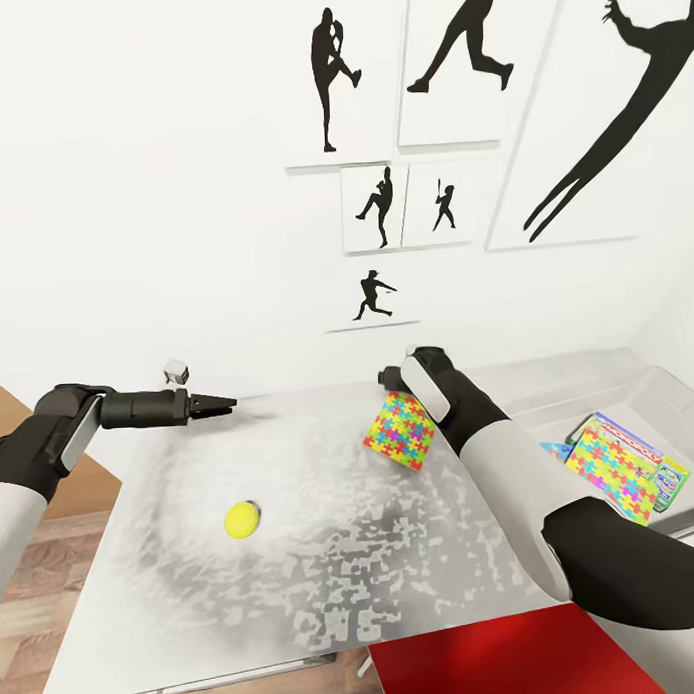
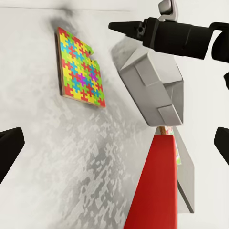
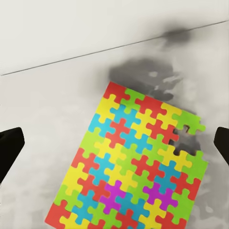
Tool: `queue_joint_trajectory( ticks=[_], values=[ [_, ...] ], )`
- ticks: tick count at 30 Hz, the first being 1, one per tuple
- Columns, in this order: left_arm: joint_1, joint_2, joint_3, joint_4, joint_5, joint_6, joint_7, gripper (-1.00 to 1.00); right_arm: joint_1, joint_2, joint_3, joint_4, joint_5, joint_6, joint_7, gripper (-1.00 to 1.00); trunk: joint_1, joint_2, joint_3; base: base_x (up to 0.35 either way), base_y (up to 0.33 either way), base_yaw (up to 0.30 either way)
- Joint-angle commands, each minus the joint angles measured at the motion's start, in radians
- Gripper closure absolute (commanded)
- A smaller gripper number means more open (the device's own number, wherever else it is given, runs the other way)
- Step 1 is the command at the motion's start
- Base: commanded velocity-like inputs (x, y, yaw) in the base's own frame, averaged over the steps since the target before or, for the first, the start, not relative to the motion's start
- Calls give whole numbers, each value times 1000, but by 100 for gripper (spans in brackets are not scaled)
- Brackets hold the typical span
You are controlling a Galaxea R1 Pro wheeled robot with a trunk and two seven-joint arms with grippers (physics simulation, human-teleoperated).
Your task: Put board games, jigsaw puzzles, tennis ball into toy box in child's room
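Observation:
One jigsaw puzzle [image 1: 398, 430] lies flat on the table [image 1: 295, 589], with one piece gone from a corner. My right gripper [image 3: 114, 148] hovers above it, open, with nothing between its fingers. The tennis ball [image 1: 240, 519] rests on the table's left half. Beyond the ball, near the table's far edge, my left gripper [image 1: 227, 403] is open, empty and pointing right. The toy box [image 1: 679, 395] stands at the table's right end. In it lie a second jigsaw puzzle [image 1: 603, 470], the pale Monopoly board game [image 1: 659, 468] and a small blue box [image 1: 553, 448].
A small grey-white camera [image 1: 176, 371] sits on my left wrist. A red block [image 1: 478, 663] stands below the table's near edge. The white wall with black silhouette pictures [image 1: 382, 206] runs right behind the table. Wood floor [image 1: 36, 598] shows at the left.

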Motion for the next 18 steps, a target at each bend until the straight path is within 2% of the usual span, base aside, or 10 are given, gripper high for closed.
queue_joint_trajectory(
  ticks=[1,11,18],
  values=[
    [-1,1,-4,0,5,10,-1,-100,-1,-1,4,-2,-11,1,-9,-100,1,-2,-2,0,0,0],
    [-1,1,-5,-6,11,15,-2,-100,-2,-1,5,-6,-10,0,-9,-100,1,-2,-2,0,0,0],
    [-3,1,-4,-46,14,56,-3,-100,-4,-1,6,-8,-10,1,-11,-100,1,-2,-2,0,0,0]
  ],
)
